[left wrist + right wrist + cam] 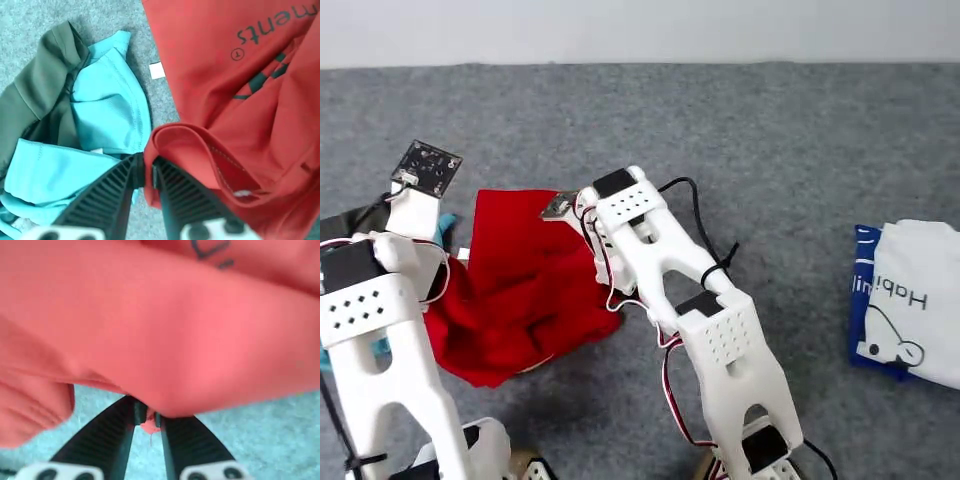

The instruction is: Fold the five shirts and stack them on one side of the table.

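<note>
High view: left gripper (pixel 145 171) and right gripper (pixel 148 419) are clamping the crumpled red fabric shirt (pixel 525 290); folded white-on-blue shirt stack (pixel 912 300) is sitting finished; teal shirt (pixel 107 105) and dark olive shirt (pixel 45 85) are waiting.

Dark lettering on red shirt (pixel 210 75); dark lettering on white shirt (pixel 920 300).
</note>
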You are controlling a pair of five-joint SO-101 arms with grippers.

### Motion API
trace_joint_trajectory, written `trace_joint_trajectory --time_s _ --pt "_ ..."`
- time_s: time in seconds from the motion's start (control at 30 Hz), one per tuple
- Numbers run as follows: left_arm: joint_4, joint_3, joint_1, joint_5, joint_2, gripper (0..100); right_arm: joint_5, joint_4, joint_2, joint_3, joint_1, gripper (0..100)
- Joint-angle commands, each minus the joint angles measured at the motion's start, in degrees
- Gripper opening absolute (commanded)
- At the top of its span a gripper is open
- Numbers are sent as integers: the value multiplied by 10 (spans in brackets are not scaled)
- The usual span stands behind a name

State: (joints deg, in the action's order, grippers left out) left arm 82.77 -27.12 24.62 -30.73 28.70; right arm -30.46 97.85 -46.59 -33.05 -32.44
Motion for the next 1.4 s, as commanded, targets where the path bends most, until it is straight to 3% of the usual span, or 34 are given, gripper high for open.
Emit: trace_joint_trajectory --time_s 0.0,0.23,0.37,0.53,0.9,1.1,1.37 --pt "-26 15 -2 -2 7 14 -8 43 74 -53 36 11" --pt "-34 125 -4 18 1 14 -9 50 232 -87 98 11" --pt "-90 177 -4 76 6 14 -9 50 339 -87 110 11" --pt "-146 268 -34 88 6 14 -8 40 476 -87 132 11" --pt "-145 430 -173 9 6 15 -9 -98 687 -87 191 12" --pt "-144 515 -185 7 6 15 -36 -168 752 -87 261 12" --pt "-94 631 -185 -55 6 15 -93 -169 812 -87 274 12"
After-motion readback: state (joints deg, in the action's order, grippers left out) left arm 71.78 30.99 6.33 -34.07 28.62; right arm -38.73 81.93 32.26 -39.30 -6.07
